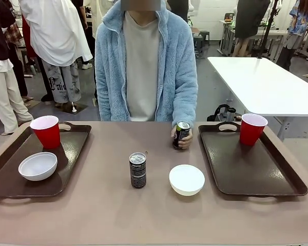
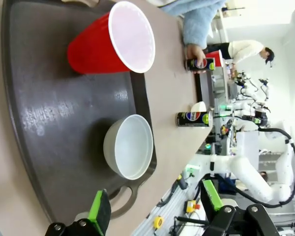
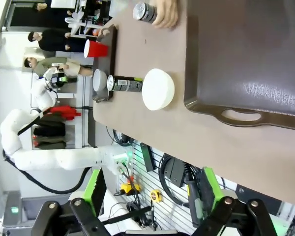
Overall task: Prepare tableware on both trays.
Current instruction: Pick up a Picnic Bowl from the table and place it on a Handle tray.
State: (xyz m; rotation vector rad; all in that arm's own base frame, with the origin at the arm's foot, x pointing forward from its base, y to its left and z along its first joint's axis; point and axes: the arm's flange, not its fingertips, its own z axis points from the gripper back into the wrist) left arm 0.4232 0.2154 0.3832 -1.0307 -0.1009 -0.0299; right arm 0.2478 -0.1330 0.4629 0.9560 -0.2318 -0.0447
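Note:
On the left tray (image 1: 74, 148) stand a red cup (image 1: 45, 131) and a white bowl (image 1: 38, 166). The right tray (image 1: 246, 169) holds a red cup (image 1: 252, 129) at its far corner. Between the trays, a dark can (image 1: 138, 170) stands upright beside a second white bowl (image 1: 187, 179). The person's hand grips another can (image 1: 181, 135) on the table. My left gripper (image 2: 156, 206) hangs open short of the left tray. My right gripper (image 3: 151, 194) is open off the table's near edge, short of the right tray (image 3: 246, 54).
The person in a light blue fleece sits at the far side, centre. Bare tabletop (image 1: 143, 215) runs along the near edge. A white table (image 1: 267, 82) and bystanders stand behind.

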